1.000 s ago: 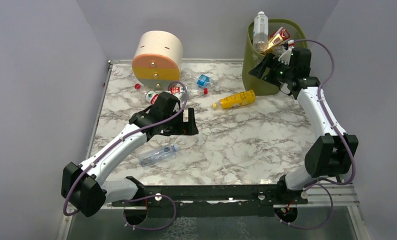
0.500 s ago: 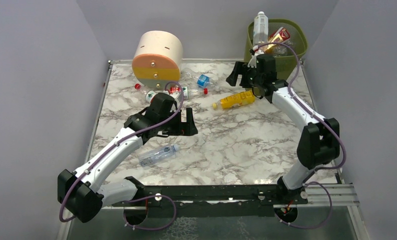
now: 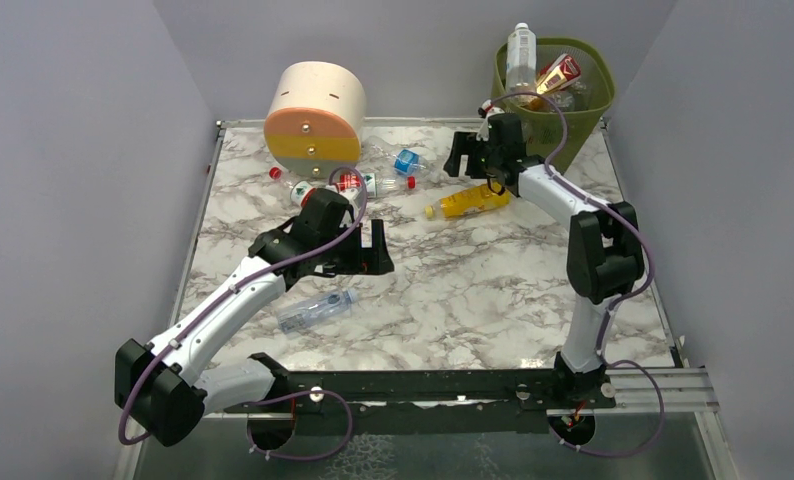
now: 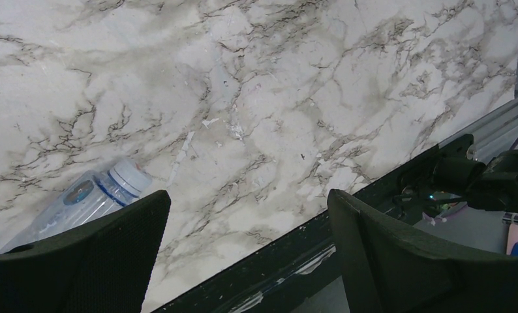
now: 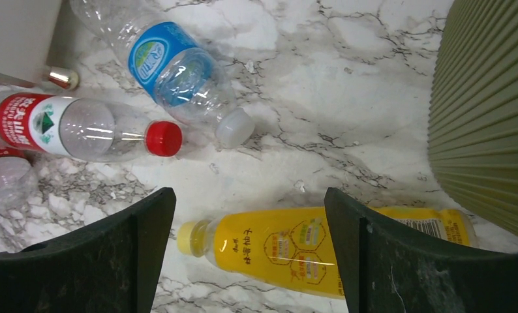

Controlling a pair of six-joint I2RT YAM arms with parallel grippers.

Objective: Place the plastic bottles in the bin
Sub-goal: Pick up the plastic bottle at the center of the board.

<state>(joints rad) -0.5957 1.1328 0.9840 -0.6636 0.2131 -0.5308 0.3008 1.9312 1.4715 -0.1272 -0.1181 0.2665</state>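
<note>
At the table's point(image 3: 473, 280) 1 o'clock corner stands the bin point(image 3: 573, 120), one plastic bottle point(image 3: 521, 55) poking above its rim; the right gripper point(image 5: 248, 195) hovers at the bin's 8 o'clock, jaws wide apart and holding nothing, over a yellow bottle point(image 5: 289, 251) lying just beside the bin's wall; a red-capped bottle point(image 5: 80, 127) and a blue-labelled bottle point(image 5: 178, 65) lie at the yellow one's 10 o'clock; the left gripper point(image 4: 248, 195), likewise spread wide and empty, hangs near mid-table, a clear bottle point(image 4: 87, 195) lying at its 7 o'clock.
</note>
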